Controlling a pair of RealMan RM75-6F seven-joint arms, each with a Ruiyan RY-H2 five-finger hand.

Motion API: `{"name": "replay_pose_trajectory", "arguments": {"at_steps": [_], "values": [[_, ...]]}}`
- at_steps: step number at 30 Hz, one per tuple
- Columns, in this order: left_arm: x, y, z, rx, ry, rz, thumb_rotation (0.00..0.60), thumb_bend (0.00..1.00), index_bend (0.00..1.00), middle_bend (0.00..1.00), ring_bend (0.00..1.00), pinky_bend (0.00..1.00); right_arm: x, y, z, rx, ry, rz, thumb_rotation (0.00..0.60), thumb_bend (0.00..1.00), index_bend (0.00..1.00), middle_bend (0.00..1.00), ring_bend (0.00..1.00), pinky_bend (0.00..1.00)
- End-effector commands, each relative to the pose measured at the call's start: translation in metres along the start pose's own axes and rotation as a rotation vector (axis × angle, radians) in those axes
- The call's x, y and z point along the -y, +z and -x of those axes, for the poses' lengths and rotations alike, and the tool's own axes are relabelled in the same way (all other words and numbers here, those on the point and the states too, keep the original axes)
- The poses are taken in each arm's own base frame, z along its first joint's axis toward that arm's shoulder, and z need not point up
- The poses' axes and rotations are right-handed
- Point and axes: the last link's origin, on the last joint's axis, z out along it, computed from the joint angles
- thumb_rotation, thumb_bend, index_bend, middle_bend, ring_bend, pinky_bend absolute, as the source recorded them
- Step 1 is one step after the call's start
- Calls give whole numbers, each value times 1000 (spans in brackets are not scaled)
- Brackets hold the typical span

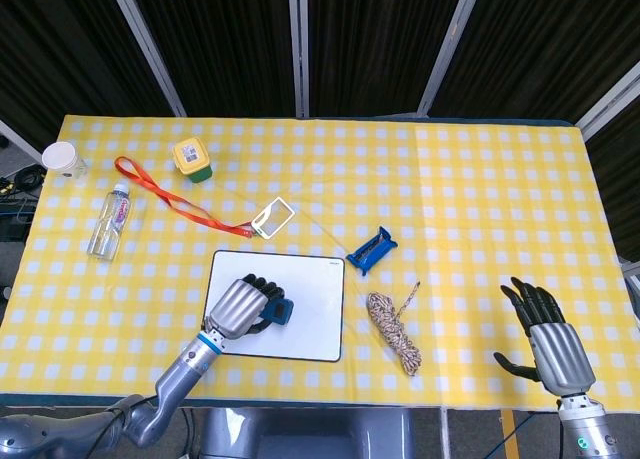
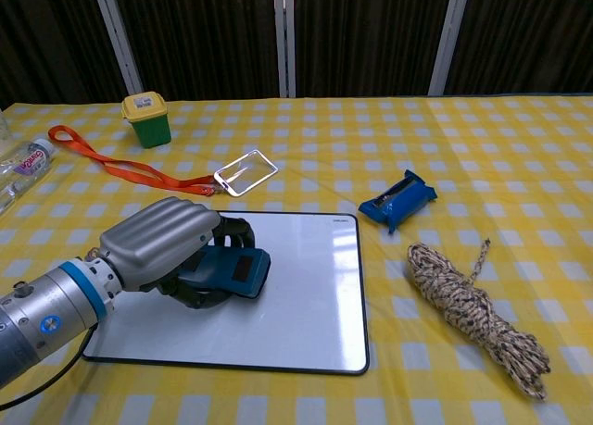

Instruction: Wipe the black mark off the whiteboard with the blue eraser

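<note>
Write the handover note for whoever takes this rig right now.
Left hand grips the blue eraser, resting on the left half of the whiteboard.
Right hand is open, fingers spread, off by the table's near right edge, holding nothing.
No black mark shows on the exposed board; the patch under the hand and eraser is hidden.
Left: lift the eraser, check that patch, wipe again if needed.

Lighting's bright and even across the yellow checked tablecloth, looks like it comes from overhead. Shadows are soft and short, just a small dark patch under the left hand on the whiteboard. Backdrop at 12 o'clock stays nearly black. Mild sheen on the hand's metal shell. Both views are sharp, with no visible motion blur.
</note>
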Motion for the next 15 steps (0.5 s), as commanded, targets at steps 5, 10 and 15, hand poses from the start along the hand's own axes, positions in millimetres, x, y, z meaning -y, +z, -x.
{"name": "replay_pose_trajectory", "arguments": {"at_steps": [5,10,15], "values": [[26,-12,2,-6,14,-36,600,639,780,577,525,483,1,-1,2,3,-7,-3,600,71,14,0,0,0],[43,-18,1,-9,28,-60,600,639,780,577,525,483,2,-1,3,5,-12,-6,600,72,14,0,0,0],[42,-17,-1,-18,24,-44,600,639,780,577,525,483,2,-1,3,1,-13,-4,600,72,14,0,0,0]]}}
